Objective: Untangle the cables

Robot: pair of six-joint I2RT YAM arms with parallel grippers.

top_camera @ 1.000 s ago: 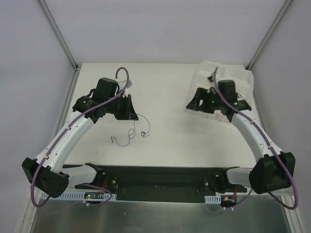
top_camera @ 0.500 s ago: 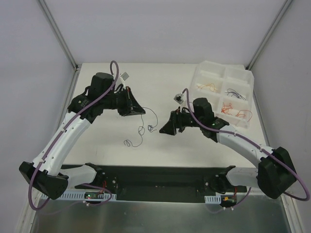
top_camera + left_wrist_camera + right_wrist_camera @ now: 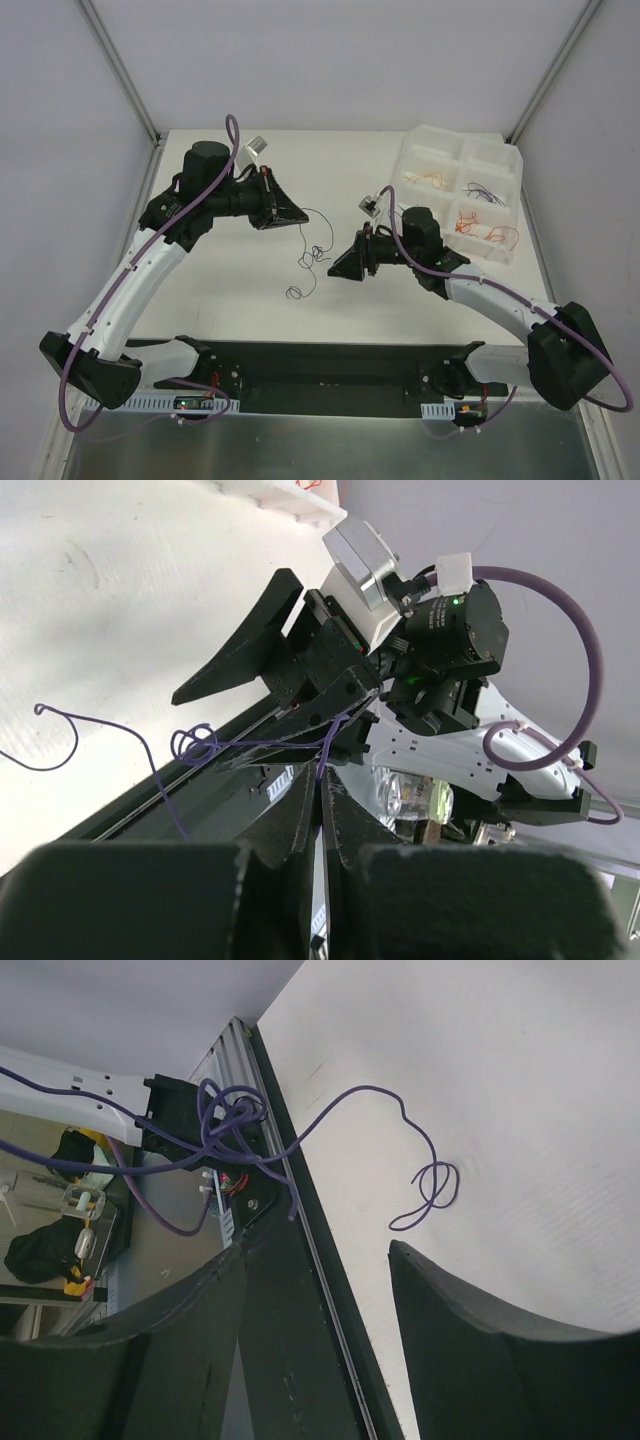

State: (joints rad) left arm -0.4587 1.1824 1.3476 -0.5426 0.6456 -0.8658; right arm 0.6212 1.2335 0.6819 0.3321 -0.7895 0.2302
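One strand of the thin, curly purple cables (image 3: 314, 257) hangs from the clenched left pincer (image 3: 298, 214) over the white surface (image 3: 350, 170); the released right pincer (image 3: 336, 268) should nip beside the knot (image 3: 228, 1115), gently.

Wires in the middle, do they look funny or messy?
Yes. The purple wires are twisted into a curly knot, hanging from the shut left end effector, not sorted in the white tray.

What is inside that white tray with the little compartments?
Thin curly wires lie in the tray: orange wires, a dark wire and red wires. The right arm covers the tray's near left corner, so what lies there cannot be seen.
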